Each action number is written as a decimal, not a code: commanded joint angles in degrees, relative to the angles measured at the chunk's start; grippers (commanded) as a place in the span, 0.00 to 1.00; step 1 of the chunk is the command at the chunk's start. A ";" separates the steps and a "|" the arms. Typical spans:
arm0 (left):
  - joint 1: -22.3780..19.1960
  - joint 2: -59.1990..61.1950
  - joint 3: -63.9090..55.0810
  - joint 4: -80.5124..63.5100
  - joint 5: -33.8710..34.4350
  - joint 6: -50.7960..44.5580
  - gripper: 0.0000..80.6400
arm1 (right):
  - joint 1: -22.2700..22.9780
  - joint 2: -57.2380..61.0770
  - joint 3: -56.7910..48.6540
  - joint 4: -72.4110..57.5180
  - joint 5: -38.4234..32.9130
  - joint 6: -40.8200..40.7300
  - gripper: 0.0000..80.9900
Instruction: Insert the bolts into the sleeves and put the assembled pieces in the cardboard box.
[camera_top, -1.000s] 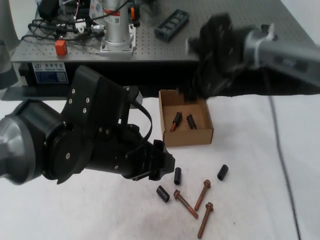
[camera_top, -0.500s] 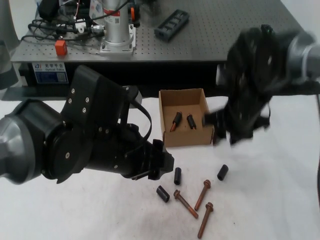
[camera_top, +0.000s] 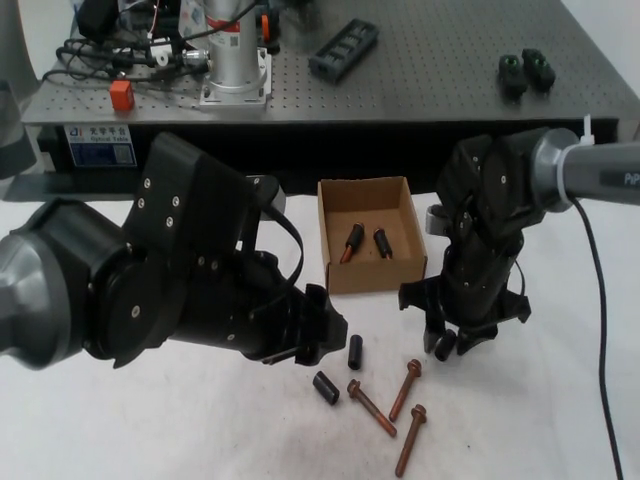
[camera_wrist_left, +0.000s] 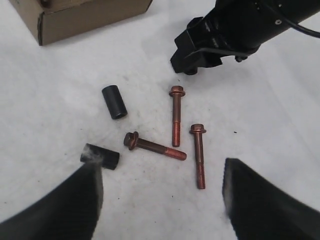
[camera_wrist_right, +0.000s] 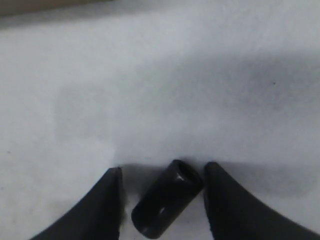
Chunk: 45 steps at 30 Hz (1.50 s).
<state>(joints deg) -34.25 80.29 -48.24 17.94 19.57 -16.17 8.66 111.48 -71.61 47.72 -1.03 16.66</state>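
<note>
Lower centre of the high view: three loose bolts (camera_top: 406, 389), copper-coloured, lay fanned on the white cloth (camera_top: 520, 420), heads toward the top of the frame. Just above and left of them, two loose sleeves (camera_top: 355, 351), black, on their sides, apart from each other.

Left gripper (camera_wrist_left: 162, 167) hung over this group at lower left of centre, fingers (camera_wrist_left: 75, 205) spread wide and holding nothing. One loose sleeve lay by one fingertip (contact not clear).

Right gripper (camera_top: 447, 342), right of centre, pointed down at the cloth. Its fingers (camera_wrist_right: 107, 200) stood parted on either side of a third sleeve (camera_wrist_right: 167, 205), which lay on the cloth with its open end up-frame. A gap showed at one finger; the other was so close that I could not tell contact.

Centre, beyond both grippers: cardboard box (camera_top: 375, 275), open-topped, on the cloth. Inside were two assembled pieces (camera_top: 352, 242), each a bolt in a black sleeve, side by side and not touching.

Top of frame: perforated metal plate (camera_top: 450, 70) carrying a silver post (camera_top: 237, 60), an orange block (camera_top: 121, 93) and cables.
</note>
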 joint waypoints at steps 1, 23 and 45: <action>-0.14 -0.35 -0.27 0.24 -0.56 0.42 0.61 | 0.13 0.27 1.21 0.87 -0.87 0.07 0.33; -6.58 23.94 -24.59 14.42 3.88 14.62 0.53 | -5.42 -20.25 4.52 2.99 -0.97 -16.66 0.02; -10.14 48.44 -51.31 34.05 -7.00 20.90 0.34 | -10.36 -39.25 18.86 4.40 -1.41 -17.26 0.02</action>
<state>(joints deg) -44.42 127.31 -98.98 50.14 13.37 4.01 -1.34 72.87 -52.82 52.19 -1.81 0.00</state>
